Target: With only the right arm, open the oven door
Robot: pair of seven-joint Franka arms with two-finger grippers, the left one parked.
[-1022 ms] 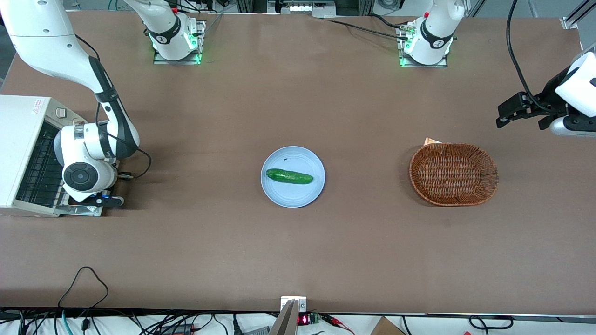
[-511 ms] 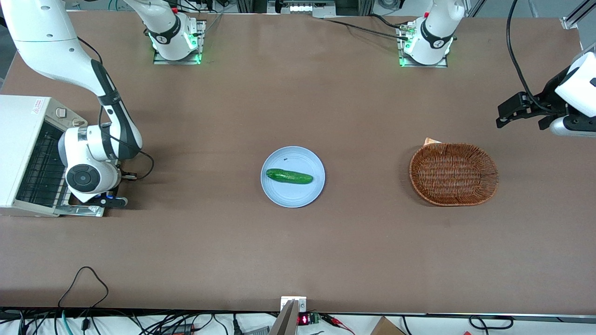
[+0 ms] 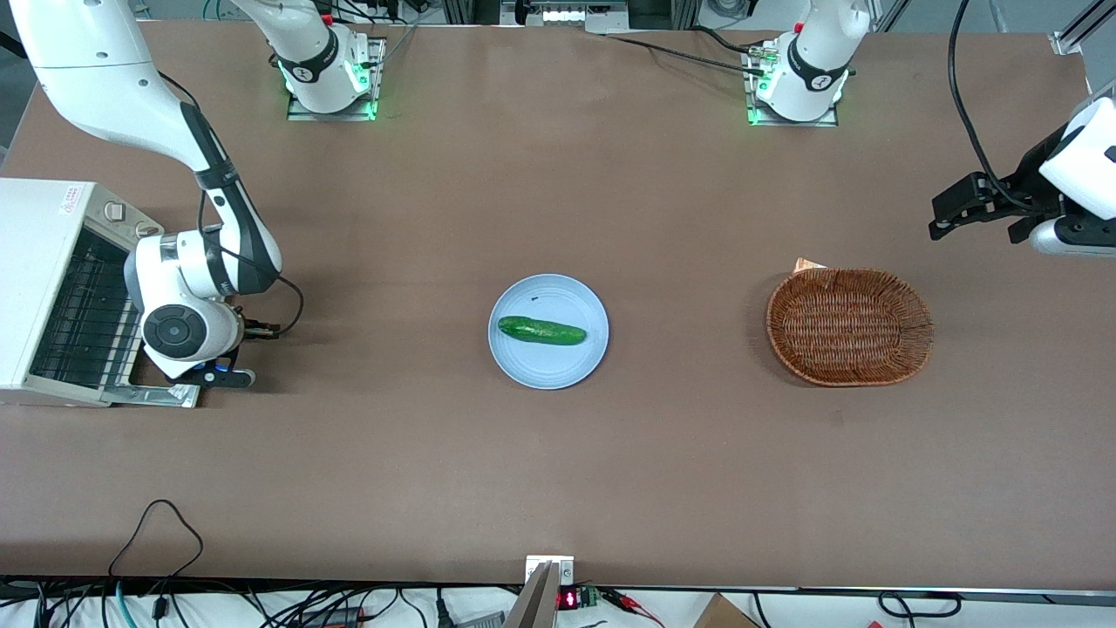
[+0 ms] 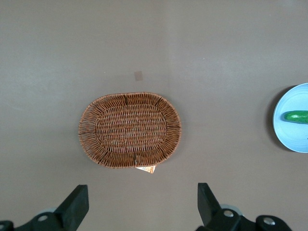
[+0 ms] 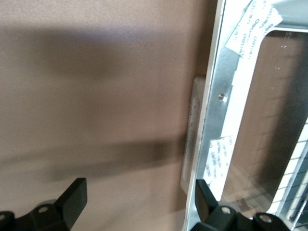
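The white toaster oven (image 3: 35,288) stands at the working arm's end of the table. Its oven door (image 3: 161,394) is only partly open, leaving the wire rack (image 3: 83,310) inside exposed. The right arm (image 3: 179,327) hangs over the door's outer edge and hides most of the door in the front view. In the right wrist view my gripper (image 5: 139,197) is open. One finger (image 5: 207,195) sits over the door's silver frame (image 5: 219,96), beside the bar handle (image 5: 192,134). The other finger (image 5: 74,195) is over bare table. Nothing is held.
A light blue plate (image 3: 547,366) with a green cucumber (image 3: 540,331) sits mid-table. A wicker basket (image 3: 848,325) lies toward the parked arm's end. A black cable (image 3: 157,523) loops near the table's front edge.
The right arm's wrist has drifted away from the oven toward the table's middle, uncovering more of the rack. The door has swung a little further open.
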